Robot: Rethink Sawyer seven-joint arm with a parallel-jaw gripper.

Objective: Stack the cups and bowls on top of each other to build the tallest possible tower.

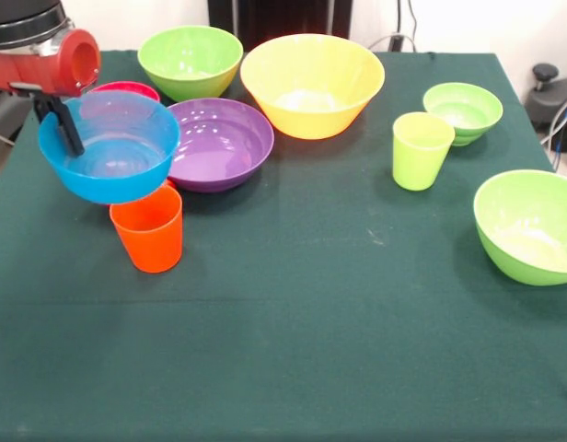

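At upper left of the frame, the black gripper (64,124) clamped the rim of the glossy blue plastic bowl (109,147) above the upright tapered orange plastic cup (148,227), apparently unseated; the remaining bowls and cups stood unstacked.

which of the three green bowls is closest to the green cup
The smallest lime green bowl, just behind and to the right of the green cup. The bowl by the yellow one and the one at the right edge sit much farther off.
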